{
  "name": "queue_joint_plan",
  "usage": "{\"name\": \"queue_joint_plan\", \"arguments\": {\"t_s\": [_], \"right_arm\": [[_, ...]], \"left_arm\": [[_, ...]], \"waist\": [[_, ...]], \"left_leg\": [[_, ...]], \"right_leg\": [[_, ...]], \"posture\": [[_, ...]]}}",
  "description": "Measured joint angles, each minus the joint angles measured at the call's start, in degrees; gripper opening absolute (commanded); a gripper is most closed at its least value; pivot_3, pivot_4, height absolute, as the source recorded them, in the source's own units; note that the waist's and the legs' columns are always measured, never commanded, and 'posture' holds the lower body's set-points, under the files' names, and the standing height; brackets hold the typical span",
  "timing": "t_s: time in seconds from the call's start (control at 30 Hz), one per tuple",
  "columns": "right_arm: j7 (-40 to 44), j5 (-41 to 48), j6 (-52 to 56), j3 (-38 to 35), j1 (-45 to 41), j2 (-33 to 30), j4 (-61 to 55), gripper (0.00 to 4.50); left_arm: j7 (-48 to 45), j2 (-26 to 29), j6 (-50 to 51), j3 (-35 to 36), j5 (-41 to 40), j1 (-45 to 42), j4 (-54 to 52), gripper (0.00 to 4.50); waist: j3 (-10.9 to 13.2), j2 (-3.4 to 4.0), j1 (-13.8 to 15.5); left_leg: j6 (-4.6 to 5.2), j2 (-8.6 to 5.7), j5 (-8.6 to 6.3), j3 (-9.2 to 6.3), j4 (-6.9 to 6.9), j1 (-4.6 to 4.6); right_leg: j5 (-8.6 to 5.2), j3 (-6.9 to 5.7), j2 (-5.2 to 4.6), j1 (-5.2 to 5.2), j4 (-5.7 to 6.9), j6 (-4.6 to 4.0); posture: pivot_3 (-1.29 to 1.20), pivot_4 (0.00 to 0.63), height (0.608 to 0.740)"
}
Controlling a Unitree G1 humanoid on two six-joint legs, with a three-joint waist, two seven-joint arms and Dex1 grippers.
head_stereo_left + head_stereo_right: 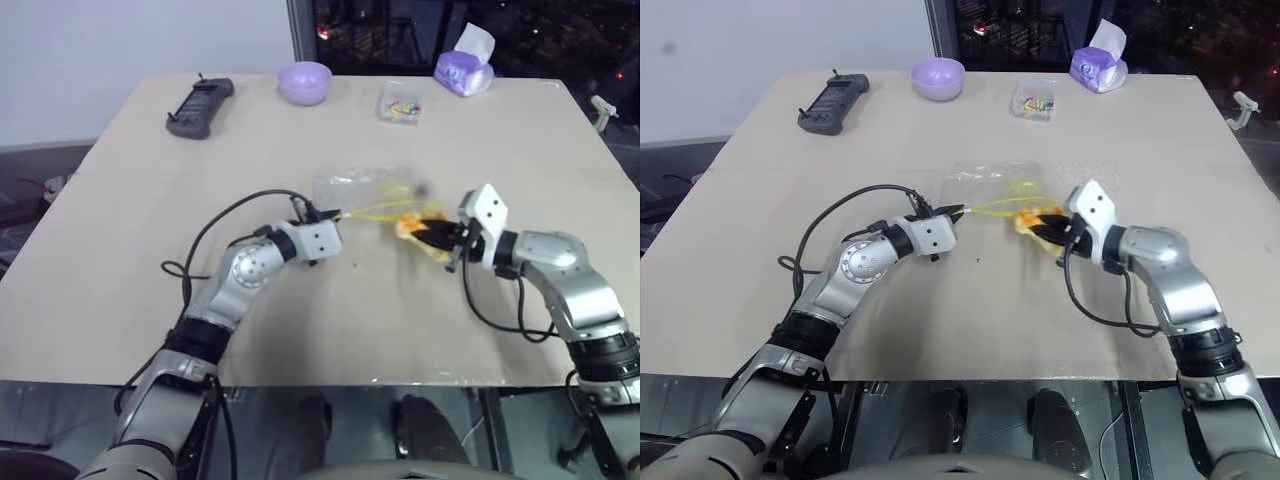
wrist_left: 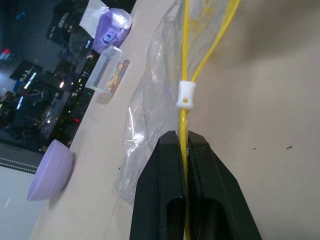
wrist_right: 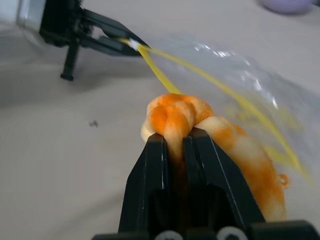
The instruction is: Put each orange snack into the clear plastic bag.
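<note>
While my left gripper (image 2: 184, 145) pinches the yellow strip of the crinkly clear plastic bag (image 1: 365, 190) and my right gripper (image 3: 177, 140) squeezes the soft, knotted orange snack (image 3: 200, 120) at its mouth—just above the table—I fear the floppy opening collapsing—the snack would snag outside.
</note>
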Motion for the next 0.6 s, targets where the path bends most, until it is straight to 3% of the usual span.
{"name": "queue_joint_plan", "arguments": {"t_s": [0.6], "right_arm": [[0.6,-3.7,-4.2,3.4,-7.0,5.7,10.8,0.02]], "left_arm": [[-1.3,0.0,-2.5,-1.6,-0.3,1.0,-2.9,0.00]], "waist": [[0.0,0.02,-0.3]], "left_leg": [[0.00,0.00,0.00,0.01,-0.01,0.00]], "right_leg": [[0.00,0.02,0.00,-0.04,0.03,0.00]], "posture": [[0.00,0.150,0.736]]}}
